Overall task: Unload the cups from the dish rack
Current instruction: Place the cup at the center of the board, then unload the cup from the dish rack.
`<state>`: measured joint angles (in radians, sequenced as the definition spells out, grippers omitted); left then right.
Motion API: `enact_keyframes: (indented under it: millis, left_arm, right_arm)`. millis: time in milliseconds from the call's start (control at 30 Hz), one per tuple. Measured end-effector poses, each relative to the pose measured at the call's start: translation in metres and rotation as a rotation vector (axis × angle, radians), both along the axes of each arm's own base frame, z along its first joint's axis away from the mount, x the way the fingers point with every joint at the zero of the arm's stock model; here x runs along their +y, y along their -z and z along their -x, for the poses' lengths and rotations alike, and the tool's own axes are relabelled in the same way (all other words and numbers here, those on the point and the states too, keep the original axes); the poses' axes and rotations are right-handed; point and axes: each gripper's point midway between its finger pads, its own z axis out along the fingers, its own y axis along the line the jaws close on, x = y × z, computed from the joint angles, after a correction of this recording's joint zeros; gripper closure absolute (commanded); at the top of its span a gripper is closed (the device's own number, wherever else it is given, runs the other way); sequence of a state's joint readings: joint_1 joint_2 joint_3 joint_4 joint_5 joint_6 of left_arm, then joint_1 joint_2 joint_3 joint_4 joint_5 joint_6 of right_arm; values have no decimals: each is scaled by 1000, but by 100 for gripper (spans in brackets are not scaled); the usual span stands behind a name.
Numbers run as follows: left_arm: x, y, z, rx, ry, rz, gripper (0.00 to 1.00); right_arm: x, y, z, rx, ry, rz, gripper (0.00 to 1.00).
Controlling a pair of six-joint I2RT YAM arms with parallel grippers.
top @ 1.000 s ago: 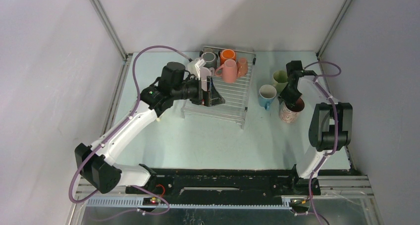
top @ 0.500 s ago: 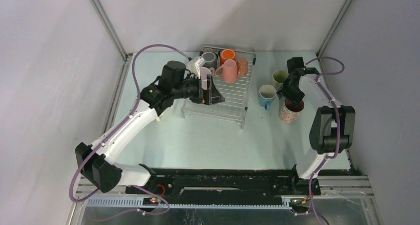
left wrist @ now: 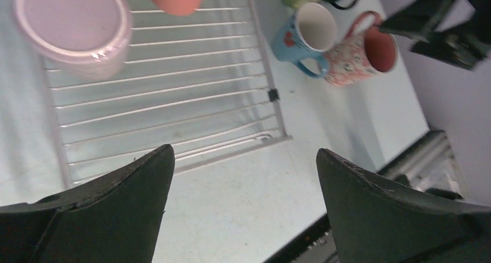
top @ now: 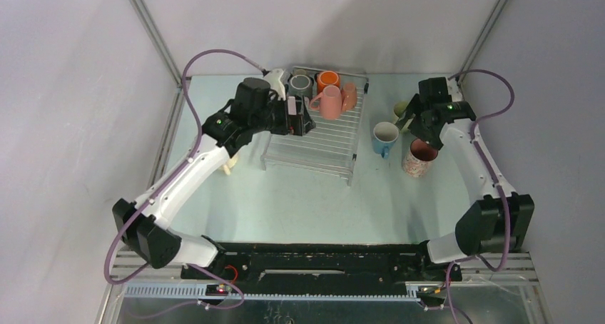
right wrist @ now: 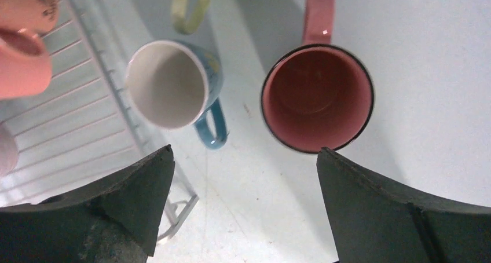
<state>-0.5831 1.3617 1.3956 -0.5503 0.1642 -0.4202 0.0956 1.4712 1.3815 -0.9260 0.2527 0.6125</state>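
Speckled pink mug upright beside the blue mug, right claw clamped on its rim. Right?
No: the right wrist view shows the right claw open, not clamped on the speckled pink mug, which does stand upright beside the blue mug.

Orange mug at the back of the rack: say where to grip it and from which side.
Grip the body of the orange mug from above, one finger on each side. It looks upside down on the dish rack; the grey mug and pink mug crowd its left and near sides, so side approaches look blocked. The open left hand is nearest.
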Motion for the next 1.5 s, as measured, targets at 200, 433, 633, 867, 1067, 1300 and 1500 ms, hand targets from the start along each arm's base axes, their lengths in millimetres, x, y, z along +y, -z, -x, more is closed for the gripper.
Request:
enact_keyframes:
  millis: [200,433,633,867,1067,1300,1500]
  left_arm:
    - [18,8,-46,-30,-128,-131,0]
    - [18,28,-93,-31,-133,-248,0]
    - [-13,29,-138,-90,-30,-295,0]
    - [-47,35,-187,-162,57,-314,0]
    - [-58,65,-205,-174,112,-354,0]
    - [-75,90,-221,-192,159,-334,0]
    - [-87,110,-230,-192,180,-314,0]
  right_arm:
    - [35,-24,3,-68,-131,-1,0]
    - [65,-45,-7,-140,-255,-38,0]
    - [85,-50,-8,-165,-327,-59,0]
    - [100,-56,-2,-202,-374,-85,0]
    - [102,-64,4,-227,-386,-89,0]
    - [110,-65,9,-230,-412,-91,0]
    - [116,-62,12,-222,-436,-88,0]
